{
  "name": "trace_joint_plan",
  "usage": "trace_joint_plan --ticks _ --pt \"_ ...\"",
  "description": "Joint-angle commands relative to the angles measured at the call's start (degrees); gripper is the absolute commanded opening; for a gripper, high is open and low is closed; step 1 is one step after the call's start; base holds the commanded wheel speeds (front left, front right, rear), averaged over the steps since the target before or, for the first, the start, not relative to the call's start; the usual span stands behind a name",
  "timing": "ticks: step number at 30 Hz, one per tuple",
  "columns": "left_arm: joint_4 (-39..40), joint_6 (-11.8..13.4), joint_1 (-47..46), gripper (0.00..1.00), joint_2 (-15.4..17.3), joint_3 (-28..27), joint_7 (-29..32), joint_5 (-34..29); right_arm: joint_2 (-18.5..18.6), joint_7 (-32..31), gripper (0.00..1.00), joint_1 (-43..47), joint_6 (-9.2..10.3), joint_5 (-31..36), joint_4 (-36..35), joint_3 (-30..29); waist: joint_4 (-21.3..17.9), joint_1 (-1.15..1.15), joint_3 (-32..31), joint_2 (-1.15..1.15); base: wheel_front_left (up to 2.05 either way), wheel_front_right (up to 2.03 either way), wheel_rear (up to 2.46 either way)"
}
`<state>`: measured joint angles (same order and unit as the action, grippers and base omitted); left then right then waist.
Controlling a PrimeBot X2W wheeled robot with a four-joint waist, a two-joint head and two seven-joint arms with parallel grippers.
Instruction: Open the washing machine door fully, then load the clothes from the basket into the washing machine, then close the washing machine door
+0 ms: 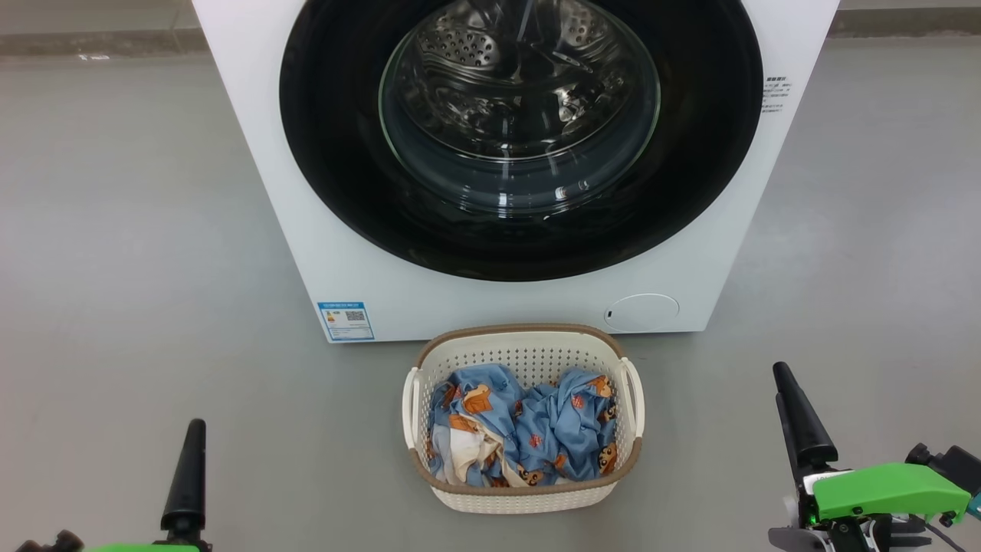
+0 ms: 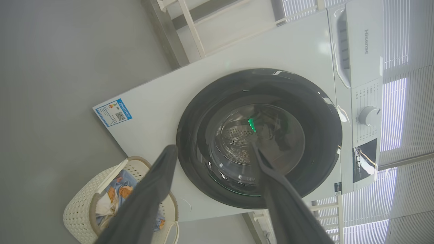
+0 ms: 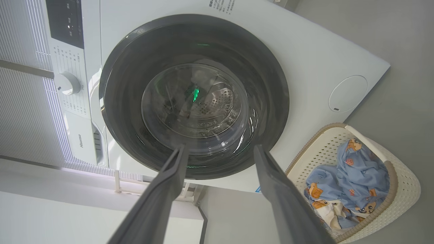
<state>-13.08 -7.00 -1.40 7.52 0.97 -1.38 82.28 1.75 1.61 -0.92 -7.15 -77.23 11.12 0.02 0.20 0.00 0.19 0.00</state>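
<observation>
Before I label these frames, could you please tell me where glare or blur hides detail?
Head view: sharp, small glints on the washing machine door. Left wrist view: left gripper blurred, blinds overexposed. Right wrist view: right gripper blurred, green reflection in the door.

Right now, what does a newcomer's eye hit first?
The washing machine door, shut, its glossy black rim and glass bowl dominating the head view's top centre. Then the basket on the floor just before it, holding the blue bear-print clothes. The left tool and the right tool are open, holding nothing.
</observation>
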Motion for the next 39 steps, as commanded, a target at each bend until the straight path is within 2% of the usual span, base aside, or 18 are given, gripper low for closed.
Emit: trace_joint_plan --ticks 1,15,39 --pt "1.44 -0.19 -2.41 1.00 1.71 -0.46 -0.85 -1.87 0.73 0.64 1.00 -2.44 -0.17 2.10 -1.92 1.12 0.01 0.00 -0.02 0.00 0.00 0.00 0.00" --pt "1.82 -0.24 -2.84 1.00 3.43 0.79 -3.13 -13.78 1.27 2.84 1.00 -2.75 -0.20 12.81 -1.88 2.71 0.05 0.00 -0.03 0.00 0.00 0.00 0.00" --pt "0.14 -0.34 -3.56 1.00 5.32 1.60 -7.18 -31.52 0.88 6.91 1.00 -3.20 -0.25 38.03 -0.20 2.18 0.24 0.00 -0.09 0.00 0.00 0.00 0.00"
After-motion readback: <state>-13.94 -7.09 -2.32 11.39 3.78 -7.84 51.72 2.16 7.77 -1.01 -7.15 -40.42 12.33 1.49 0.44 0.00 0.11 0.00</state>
